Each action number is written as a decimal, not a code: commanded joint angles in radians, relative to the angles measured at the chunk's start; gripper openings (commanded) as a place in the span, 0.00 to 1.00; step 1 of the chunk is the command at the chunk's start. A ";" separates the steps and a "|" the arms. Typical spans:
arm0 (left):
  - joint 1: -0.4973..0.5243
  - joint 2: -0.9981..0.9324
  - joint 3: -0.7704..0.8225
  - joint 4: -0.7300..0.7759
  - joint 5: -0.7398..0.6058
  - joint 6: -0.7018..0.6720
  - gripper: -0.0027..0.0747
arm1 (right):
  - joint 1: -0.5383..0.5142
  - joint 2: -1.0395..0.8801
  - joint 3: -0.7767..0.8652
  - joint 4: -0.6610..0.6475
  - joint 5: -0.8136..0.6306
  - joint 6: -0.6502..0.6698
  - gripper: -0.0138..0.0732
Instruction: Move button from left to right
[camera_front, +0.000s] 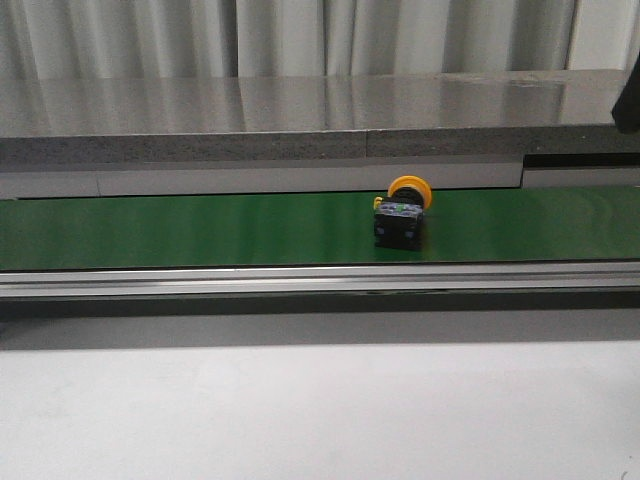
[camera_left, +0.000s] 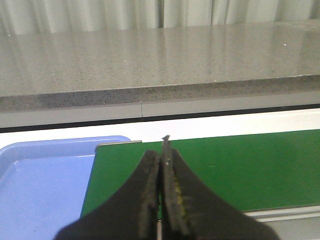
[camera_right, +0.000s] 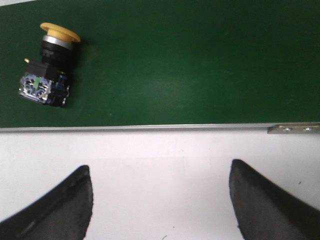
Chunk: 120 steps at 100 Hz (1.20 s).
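Green belt carries button.

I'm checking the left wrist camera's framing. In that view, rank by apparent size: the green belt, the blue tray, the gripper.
1. Green belt
2. Left gripper, enlarged by nearness to the camera, and blue tray, partly cut off: too alike to rank.

Button: lying on its side on green belt, yellow cap away from the pincer. Right pincer: fingers spread wide, holding nothing, above white desk.
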 joint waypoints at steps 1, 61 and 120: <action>-0.011 0.003 -0.028 -0.007 -0.079 -0.001 0.01 | 0.002 -0.017 -0.036 0.020 -0.059 -0.019 0.84; -0.011 0.003 -0.028 -0.007 -0.079 -0.001 0.01 | 0.170 0.258 -0.210 -0.046 -0.136 -0.035 0.84; -0.011 0.003 -0.028 -0.007 -0.079 -0.001 0.01 | 0.171 0.520 -0.326 -0.132 -0.148 -0.035 0.84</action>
